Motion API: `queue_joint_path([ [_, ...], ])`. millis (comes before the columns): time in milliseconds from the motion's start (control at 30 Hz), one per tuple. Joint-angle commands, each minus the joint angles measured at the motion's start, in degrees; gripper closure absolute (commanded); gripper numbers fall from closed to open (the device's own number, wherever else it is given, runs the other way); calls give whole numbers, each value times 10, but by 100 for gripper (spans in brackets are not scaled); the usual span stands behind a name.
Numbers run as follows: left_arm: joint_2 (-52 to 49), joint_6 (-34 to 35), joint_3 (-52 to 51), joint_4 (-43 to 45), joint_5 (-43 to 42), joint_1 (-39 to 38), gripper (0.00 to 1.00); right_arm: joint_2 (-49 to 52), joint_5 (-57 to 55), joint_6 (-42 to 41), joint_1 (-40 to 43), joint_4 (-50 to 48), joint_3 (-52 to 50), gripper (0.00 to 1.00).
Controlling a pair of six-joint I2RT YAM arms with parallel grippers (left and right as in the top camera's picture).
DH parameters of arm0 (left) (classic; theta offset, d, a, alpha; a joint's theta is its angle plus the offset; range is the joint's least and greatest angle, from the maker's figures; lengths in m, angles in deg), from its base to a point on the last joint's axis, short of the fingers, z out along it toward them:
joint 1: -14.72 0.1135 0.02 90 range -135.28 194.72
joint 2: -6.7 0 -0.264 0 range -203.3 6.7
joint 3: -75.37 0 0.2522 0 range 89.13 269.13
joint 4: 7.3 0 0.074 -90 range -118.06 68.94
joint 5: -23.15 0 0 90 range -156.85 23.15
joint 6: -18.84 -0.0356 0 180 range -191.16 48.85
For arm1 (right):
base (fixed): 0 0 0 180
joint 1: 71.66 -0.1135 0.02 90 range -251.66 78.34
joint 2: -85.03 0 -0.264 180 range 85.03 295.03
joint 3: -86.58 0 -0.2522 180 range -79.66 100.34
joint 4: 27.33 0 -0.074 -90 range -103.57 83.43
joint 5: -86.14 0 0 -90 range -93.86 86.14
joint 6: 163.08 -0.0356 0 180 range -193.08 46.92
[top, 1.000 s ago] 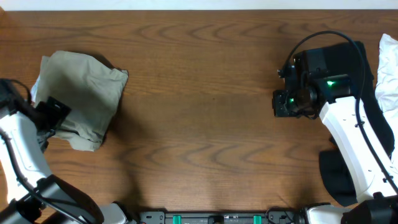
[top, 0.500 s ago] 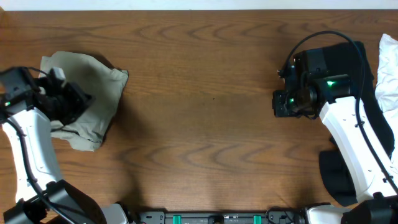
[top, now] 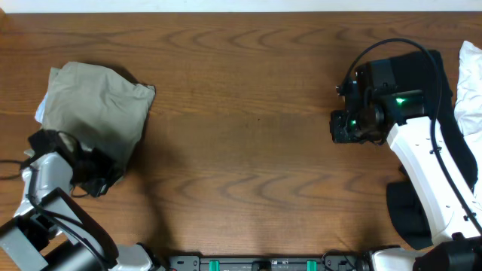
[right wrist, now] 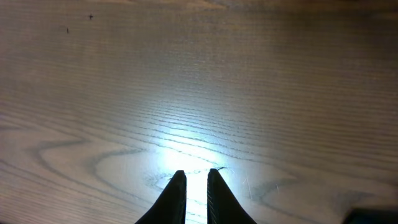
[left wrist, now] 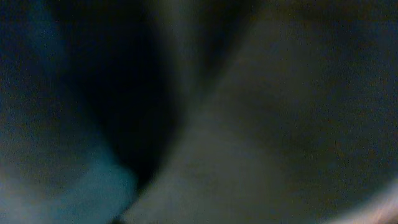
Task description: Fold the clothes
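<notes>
blurring up close, left pincer [top: 96,181] on garment [top: 98,113], grip unclear; right pincer [right wrist: 196,182] pressed together.

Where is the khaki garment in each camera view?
Overhead: khaki garment lies bunched at the far left.
Left wrist: too blurred to tell.
Right wrist: not in it.
Shared landmark: the wooden table, seen in overhead and right wrist.

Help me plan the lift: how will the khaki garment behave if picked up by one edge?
Probably floppy: the khaki garment lies in soft rumpled folds, so it should sag and unfold. Likely light, being thin cloth. Pushed, it may bunch rather than slide on the table.
</notes>
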Motion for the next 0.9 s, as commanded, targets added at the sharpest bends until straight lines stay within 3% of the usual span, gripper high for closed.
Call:
queue_joint_path([
  [0, -1, 20, 2, 5, -4, 22, 94, -7, -6, 8, 3, -1, -1, 89],
  [133, -1, 6, 2, 17, -47, 35, 91, -7, -6, 8, 3, 0, -1, 89],
  [367, -1, 4, 2, 12, -42, 59, 83, -7, -6, 8, 3, 5, -1, 88],
  [400, -1, 4, 2, 7, -43, 63, 76, -7, -6, 8, 3, 5, -1, 88],
  [500, -1, 4, 2, -8, -43, 73, 73, -7, -6, 8, 3, 5, -1, 88],
  [633, -2, 6, 1, 4, -43, 89, 53, -7, -6, 8, 3, 5, -1, 88],
  [867, -21, 47, 1, 53, -44, 130, 40, -7, -6, 8, 3, 13, -1, 88],
])
